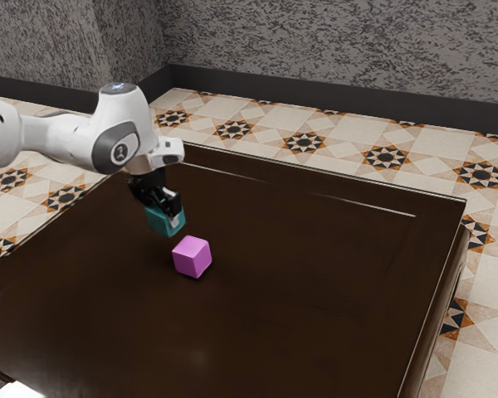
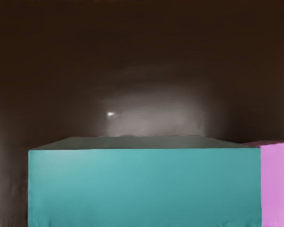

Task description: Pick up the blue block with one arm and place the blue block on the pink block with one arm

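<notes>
gripper half hides the blue block, seemingly clamped.

The arm reaches in from the exterior view's left over the desk, which stands on the floor with the wall behind it. Its end effector hangs above the desk, the held block clamped between its fingers, clear of the surface. The loose block sits on the desk just beside it, lower and toward the exterior view's right.
</notes>
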Controlling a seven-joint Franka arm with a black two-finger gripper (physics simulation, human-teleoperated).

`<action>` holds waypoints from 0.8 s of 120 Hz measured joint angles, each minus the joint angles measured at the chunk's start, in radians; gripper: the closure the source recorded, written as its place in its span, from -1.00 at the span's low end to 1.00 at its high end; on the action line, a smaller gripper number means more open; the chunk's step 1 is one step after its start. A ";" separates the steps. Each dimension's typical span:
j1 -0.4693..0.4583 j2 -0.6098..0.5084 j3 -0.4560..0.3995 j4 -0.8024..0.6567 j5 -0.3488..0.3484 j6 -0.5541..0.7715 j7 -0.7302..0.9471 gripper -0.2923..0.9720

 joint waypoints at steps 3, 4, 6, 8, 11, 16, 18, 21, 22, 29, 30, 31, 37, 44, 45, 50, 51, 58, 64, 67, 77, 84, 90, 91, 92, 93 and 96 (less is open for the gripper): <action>-0.004 -0.001 -0.007 -0.016 -0.004 0.009 -0.011 -0.05; -0.006 -0.001 -0.009 -0.020 -0.006 0.011 -0.015 -0.05; -0.008 -0.003 -0.014 -0.027 -0.008 0.016 -0.022 -0.04; -0.010 -0.003 -0.018 -0.031 -0.010 0.021 -0.029 -0.04; -0.012 -0.003 -0.023 -0.036 -0.012 0.027 -0.039 -0.04; -0.015 -0.003 -0.032 -0.040 -0.015 0.036 -0.056 -0.04; -0.016 -0.003 -0.034 -0.040 -0.015 0.039 -0.063 -0.04; -0.017 -0.002 -0.036 -0.041 -0.017 0.043 -0.073 -0.04; -0.017 -0.002 -0.036 -0.041 -0.017 0.044 -0.077 -0.04; -0.018 0.002 -0.038 -0.041 -0.019 0.050 -0.107 -0.04; -0.018 0.002 -0.039 -0.041 -0.019 0.051 -0.111 -0.04; -0.018 0.002 -0.039 -0.041 -0.019 0.051 -0.115 -0.04; -0.018 -0.001 -0.039 -0.042 -0.020 0.053 -0.138 -0.04; -0.018 -0.001 -0.040 -0.042 -0.021 0.054 -0.158 -0.13; -0.018 -0.002 -0.041 -0.043 -0.022 0.053 -0.161 -0.14; -0.018 -0.004 -0.042 -0.044 -0.024 0.044 -0.173 -0.21; -0.018 -0.005 -0.042 -0.044 -0.024 0.042 -0.175 -0.22; -0.018 -0.007 -0.043 -0.045 -0.026 0.029 -0.191 -0.30; -0.018 -0.031 -0.043 -0.042 -0.027 0.010 -0.203 -0.35; -0.019 -0.056 -0.043 -0.039 -0.027 -0.005 -0.208 -0.37; -0.169 -0.169 0.077 0.004 -0.081 -0.085 -0.217 -0.43; -0.288 -0.257 0.193 0.072 -0.136 -0.181 -0.214 -0.45; -0.346 -0.312 0.251 0.150 -0.168 -0.278 -0.210 -0.47; -0.359 -0.317 0.263 0.167 -0.172 -0.296 -0.210 -0.47; -0.371 -0.322 0.274 0.181 -0.176 -0.313 -0.209 -0.47; -0.385 -0.326 0.288 0.196 -0.179 -0.330 -0.209 -0.48; -0.422 -0.338 0.322 0.228 -0.190 -0.378 -0.208 -0.48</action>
